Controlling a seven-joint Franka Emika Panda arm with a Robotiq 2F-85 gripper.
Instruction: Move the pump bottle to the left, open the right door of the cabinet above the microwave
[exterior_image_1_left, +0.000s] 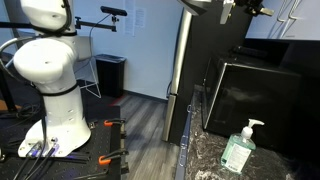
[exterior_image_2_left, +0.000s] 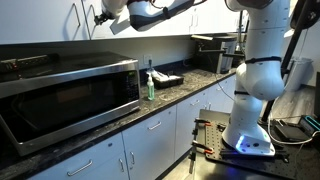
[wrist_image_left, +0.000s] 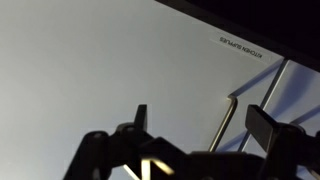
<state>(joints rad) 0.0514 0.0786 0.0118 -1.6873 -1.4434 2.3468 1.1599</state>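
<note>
A large black microwave (exterior_image_2_left: 60, 95) sits on a dark speckled countertop (exterior_image_2_left: 195, 88). The pump bottle (exterior_image_2_left: 151, 86) stands upright just beside the microwave, on the side toward the robot's white base (exterior_image_2_left: 250, 130). A dark tray (exterior_image_2_left: 168, 78) lies a little farther from the microwave, apart from the bottle. In an exterior view, a tall dark panel (exterior_image_1_left: 185, 70) rises close beside the microwave.

The white cabinet (exterior_image_2_left: 40, 20) hangs above the microwave. The arm reaches up over the microwave, with the gripper (exterior_image_2_left: 104, 15) at the cabinet front, well above the bottle.

In the wrist view, the right door (wrist_image_left: 100, 70) is a flat white panel filling most of the picture. Its thin silver bar handle (wrist_image_left: 224, 125) lies in the gap between the two dark fingers (wrist_image_left: 262, 125), nearer one of them and apart from both. The fingers are spread wide and hold nothing.
</note>
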